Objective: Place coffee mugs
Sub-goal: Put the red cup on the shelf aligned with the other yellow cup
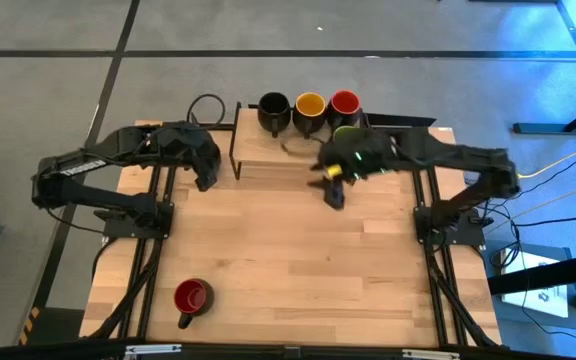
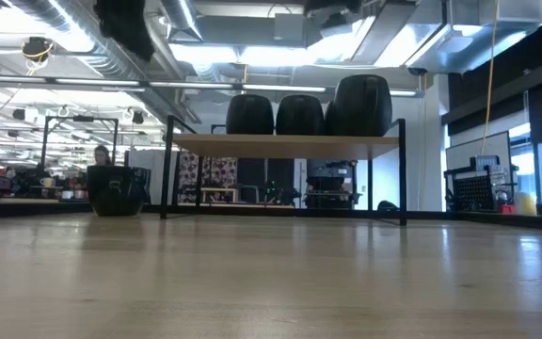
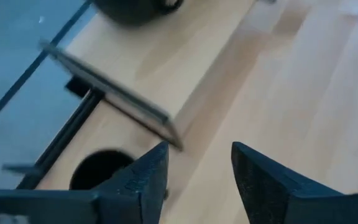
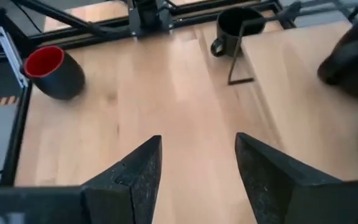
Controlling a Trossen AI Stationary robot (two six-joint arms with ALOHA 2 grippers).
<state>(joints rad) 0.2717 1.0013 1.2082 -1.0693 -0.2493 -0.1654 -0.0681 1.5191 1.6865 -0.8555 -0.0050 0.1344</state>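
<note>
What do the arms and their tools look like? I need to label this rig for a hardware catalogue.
Both arms are dark, jointed and matte. The left arm bears a strip of pale lettering on its upper link. The right arm shows a small green light near its wrist. Each tool, left tool and right tool, has two black wedge-shaped fingers tapering to points.

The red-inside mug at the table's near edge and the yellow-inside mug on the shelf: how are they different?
The red-inside mug stands alone on the table's top, far from the others; the yellow-inside mug stands on the raised wooden shelf, in a row between two other mugs. Their insides differ in colour, red against yellow-orange. Both are upright, black outside, and no tool holds them.
</note>
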